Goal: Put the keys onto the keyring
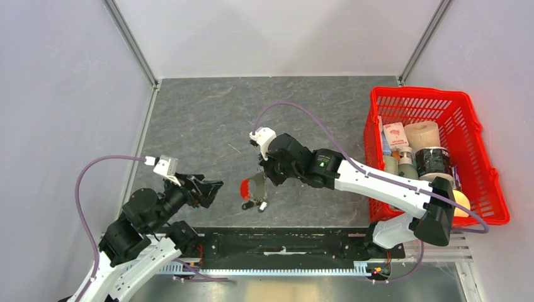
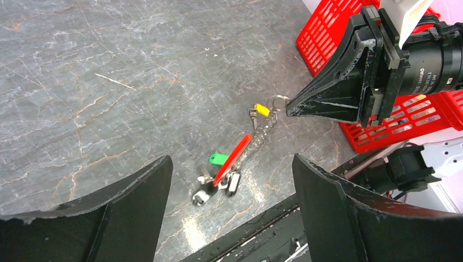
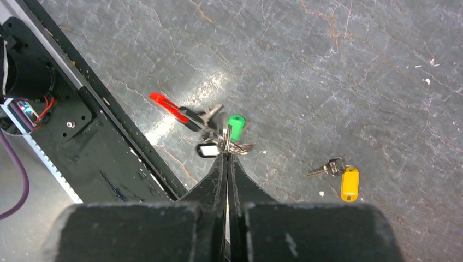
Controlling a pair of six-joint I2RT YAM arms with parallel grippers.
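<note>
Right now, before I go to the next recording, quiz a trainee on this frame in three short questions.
1. Where is the yellow key?
2. True or false: the left fingers are open and empty.
3. The right fingers pinch: A the yellow key, B the keyring, C nothing.
Key: 1 loose on the table, apart from the keyring; 2 true; 3 B.
</note>
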